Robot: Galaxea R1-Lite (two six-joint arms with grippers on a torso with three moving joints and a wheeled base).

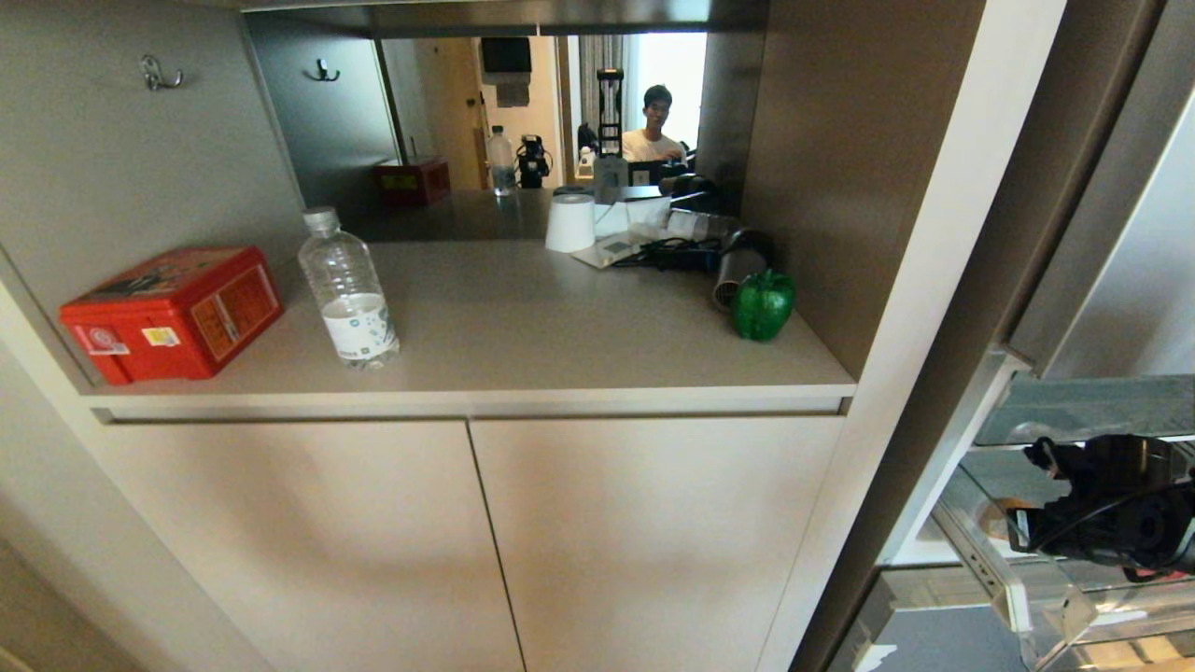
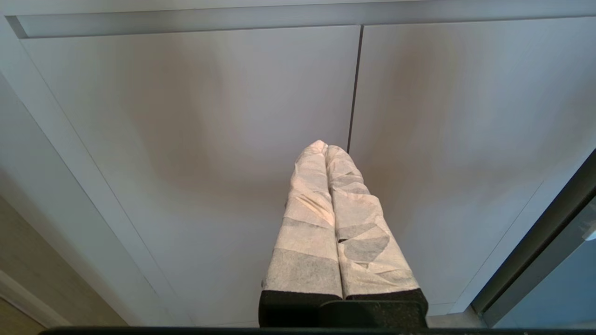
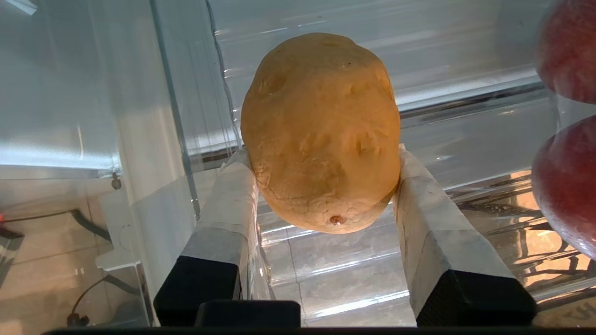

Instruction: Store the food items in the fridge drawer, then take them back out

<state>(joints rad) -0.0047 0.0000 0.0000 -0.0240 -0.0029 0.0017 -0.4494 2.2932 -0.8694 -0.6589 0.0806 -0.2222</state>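
Robot holds potato (image 3: 321,132) over open fridge drawer (image 3: 354,274); pepper yet to be moved

In the right wrist view the right gripper (image 3: 326,172) clasps the tan potato between its taped fingers (image 3: 233,195) above the clear bin, two reddish fruits at the frame's right edge. The head view shows only that arm, dark, at lower right, but reveals the green bell pepper (image 1: 763,304) on the counter, right of centre. By these frames, storing looks well under way. The left gripper (image 2: 326,149), fingers pressed together and empty, faces the cabinet doors (image 2: 209,139).
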